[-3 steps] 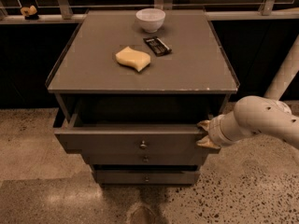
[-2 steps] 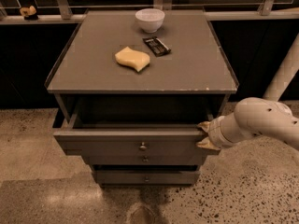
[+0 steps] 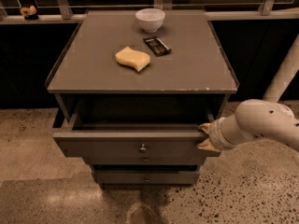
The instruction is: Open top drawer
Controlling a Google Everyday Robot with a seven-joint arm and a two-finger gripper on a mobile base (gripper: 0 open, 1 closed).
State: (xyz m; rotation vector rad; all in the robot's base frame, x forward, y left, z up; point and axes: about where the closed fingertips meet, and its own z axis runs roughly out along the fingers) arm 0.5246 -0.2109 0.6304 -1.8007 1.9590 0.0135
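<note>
Touching claw [image 3: 204, 136]: top drawer [image 3: 117, 146], right end.

No legible text anywhere; hand [image 3: 204, 136] at the top drawer's [image 3: 103, 146] front corner.

Cabinet top [image 3: 196, 64]: plain grey-brown, no pattern.
Top drawer [image 3: 107, 146]: matching grey-brown front; knob [image 3: 143, 148] silver metal.
Gripper [image 3: 204, 136], at the drawer front's right end: tan, on an off-white arm [image 3: 261, 122].
Bowl [image 3: 150, 19]: white.
Sponge [image 3: 132, 59]: pale yellow.
Wrapper [image 3: 157, 45]: black, light markings.
Floor [image 3: 252, 190]: beige, dark-speckled.
</note>
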